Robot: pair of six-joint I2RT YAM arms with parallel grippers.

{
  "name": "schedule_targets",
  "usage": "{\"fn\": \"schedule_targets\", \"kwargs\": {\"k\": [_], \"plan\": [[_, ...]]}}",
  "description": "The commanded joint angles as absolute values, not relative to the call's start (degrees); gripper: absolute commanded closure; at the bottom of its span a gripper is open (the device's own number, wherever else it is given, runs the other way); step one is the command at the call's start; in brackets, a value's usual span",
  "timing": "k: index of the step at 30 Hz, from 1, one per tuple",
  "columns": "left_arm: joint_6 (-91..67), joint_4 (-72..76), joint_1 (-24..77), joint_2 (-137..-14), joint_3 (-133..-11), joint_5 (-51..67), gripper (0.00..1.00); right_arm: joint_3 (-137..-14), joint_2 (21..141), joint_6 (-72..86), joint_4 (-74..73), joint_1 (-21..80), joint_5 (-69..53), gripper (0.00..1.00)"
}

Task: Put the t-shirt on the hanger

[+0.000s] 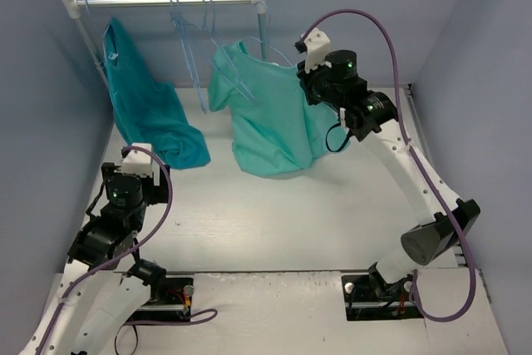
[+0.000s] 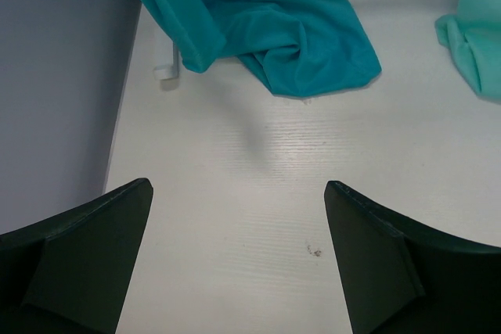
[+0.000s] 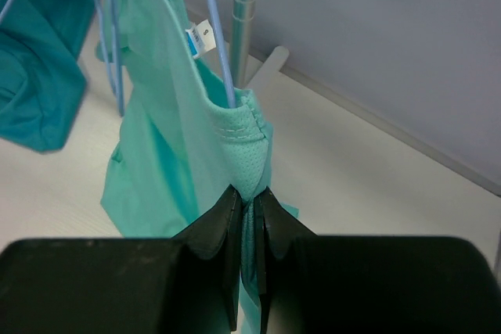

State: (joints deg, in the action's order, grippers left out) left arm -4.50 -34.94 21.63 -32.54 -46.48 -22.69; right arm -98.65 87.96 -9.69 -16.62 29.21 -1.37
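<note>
The mint-teal t-shirt (image 1: 270, 114) hangs lifted at the back middle, its lower part bunched on the table. My right gripper (image 1: 304, 79) is shut on its neck hem (image 3: 244, 134), with the white tag (image 3: 201, 38) just above. A pale-blue hanger wire (image 3: 215, 33) runs down into the neck opening; in the top view the hanger (image 1: 239, 82) lies against the shirt's upper left. My left gripper (image 2: 239, 193) is open and empty, well above the table at the near left. The shirt's edge (image 2: 473, 33) shows at the far right of the left wrist view.
A white-and-metal clothes rail (image 1: 166, 2) stands at the back with several pale-blue hangers (image 1: 189, 27) on it. A darker turquoise garment (image 1: 145, 106) hangs from its left end and pools on the table (image 2: 290, 21). Grey walls close in on both sides.
</note>
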Motion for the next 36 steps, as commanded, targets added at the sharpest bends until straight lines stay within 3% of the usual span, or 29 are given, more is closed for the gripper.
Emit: {"fn": "schedule_targets", "kwargs": {"k": [1,19,36], "plan": [[-5.61,-29.88,21.18,-31.53,-46.78,-25.18,0.12,-107.35,91.87,-11.26,-9.40,31.04,7.89,1.00],[-5.36,-29.88,21.18,-31.20,-46.41,-25.78,0.12,-127.97,108.29,-9.80,-6.92,33.38,14.11,1.00],[-5.38,-29.88,21.18,-31.29,-46.23,-25.40,0.12,-110.36,105.68,-3.67,2.12,35.07,14.59,1.00]]}}
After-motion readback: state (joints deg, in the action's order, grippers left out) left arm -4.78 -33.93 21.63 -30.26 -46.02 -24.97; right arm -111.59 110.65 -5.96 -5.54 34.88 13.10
